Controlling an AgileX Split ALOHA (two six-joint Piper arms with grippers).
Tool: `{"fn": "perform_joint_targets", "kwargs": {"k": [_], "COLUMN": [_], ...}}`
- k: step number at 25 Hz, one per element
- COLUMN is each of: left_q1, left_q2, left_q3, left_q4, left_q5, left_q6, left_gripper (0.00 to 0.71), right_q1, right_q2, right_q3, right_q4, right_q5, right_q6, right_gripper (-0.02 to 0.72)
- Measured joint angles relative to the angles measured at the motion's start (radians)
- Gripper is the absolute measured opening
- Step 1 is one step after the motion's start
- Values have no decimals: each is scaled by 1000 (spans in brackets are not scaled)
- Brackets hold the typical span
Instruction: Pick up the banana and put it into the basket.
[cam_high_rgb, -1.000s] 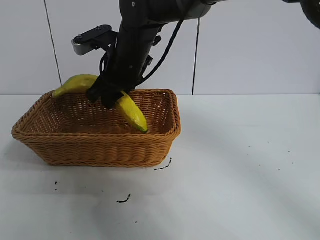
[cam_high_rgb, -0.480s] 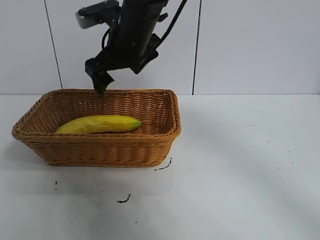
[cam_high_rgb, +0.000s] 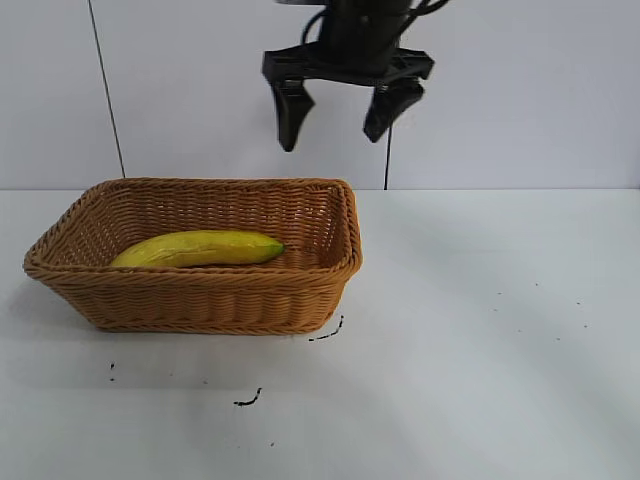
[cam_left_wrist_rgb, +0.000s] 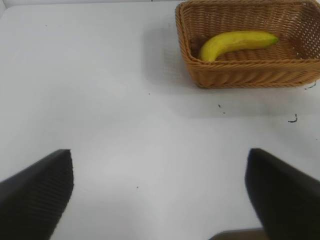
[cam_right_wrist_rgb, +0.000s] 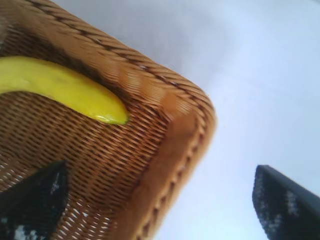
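Fingers spread wide and holding nothing, the right gripper (cam_high_rgb: 338, 122) hangs in the air above the far right corner of the basket (cam_high_rgb: 200, 300), pointing down in front of the pale panelled wall (cam_high_rgb: 520, 90). Nothing lies between those fingers (cam_right_wrist_rgb: 287, 202) and the wicker rim below them; the gap is bare air.

The banana (cam_high_rgb: 197, 248) lies on its side on the basket floor, its long curve running along the far wall, one tip reaching toward the basket's right half and the other resting close to the left end. It is fully inside the rim and touched by neither gripper. From the right wrist view, the banana's tip (cam_right_wrist_rgb: 107, 111) sits over the woven floor just inside the basket's corner.

The basket stands on the left half of the white table (cam_high_rgb: 500, 330). A few small dark marks (cam_high_rgb: 248, 400) dot the tabletop just in front of it and further off to the right.

The left gripper (cam_left_wrist_rgb: 160, 195) is parked high over the table, well apart from the basket, its fingers (cam_left_wrist_rgb: 37, 192) also standing wide apart and empty.
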Motion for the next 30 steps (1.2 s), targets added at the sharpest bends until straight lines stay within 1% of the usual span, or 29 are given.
{"fn": "perform_joint_targets", "kwargs": {"k": [2,6,13,18,22,26,30], "left_q1": [0,0,0,0,0,0,0], "left_q2": [0,0,0,0,0,0,0], "left_q3": [0,0,0,0,0,0,0], "left_q4": [0,0,0,0,0,0,0], "left_q5": [0,0,0,0,0,0,0], "left_q6": [0,0,0,0,0,0,0], "left_gripper": [693,693,693,693,693,693,693], "right_q1": [-59,-156,-266,-273,-273,-273,-273], "right_q2": [0,0,-10,-72,-177,-334,-543], "right_q3": [3,41,205,383,549,734,917], "right_q4": [0,0,-1,1,32,41,42], "right_q5": [14,15,16,16,16,15,16], "right_q6": [0,0,0,0,-7,-28,-34], "right_gripper": [690,690,690,690,690,690,690]}}
